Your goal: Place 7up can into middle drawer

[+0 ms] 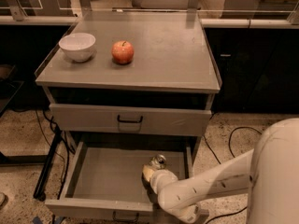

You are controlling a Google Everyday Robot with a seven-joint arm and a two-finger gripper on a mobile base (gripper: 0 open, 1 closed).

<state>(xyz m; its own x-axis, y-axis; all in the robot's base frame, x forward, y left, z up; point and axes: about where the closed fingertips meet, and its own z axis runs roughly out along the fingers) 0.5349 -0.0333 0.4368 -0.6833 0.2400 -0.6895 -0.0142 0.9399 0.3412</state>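
Down in the open lower drawer [110, 174], at its far right corner, the can [160, 161] shows a silvery top with a pull-tab and leans slightly. The gripper [154, 168] reaches in from the near right, its jaws pinching the can, one pale finger [147, 172] showing at the can's left. Up on the worktop [173, 55] a white bowl [77, 46] sits left of a red apple [123, 52].

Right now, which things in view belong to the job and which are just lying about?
Job: 7up can, open middle drawer, hand inside it at the can.
Lying about: white bowl, red apple, on the cabinet top.
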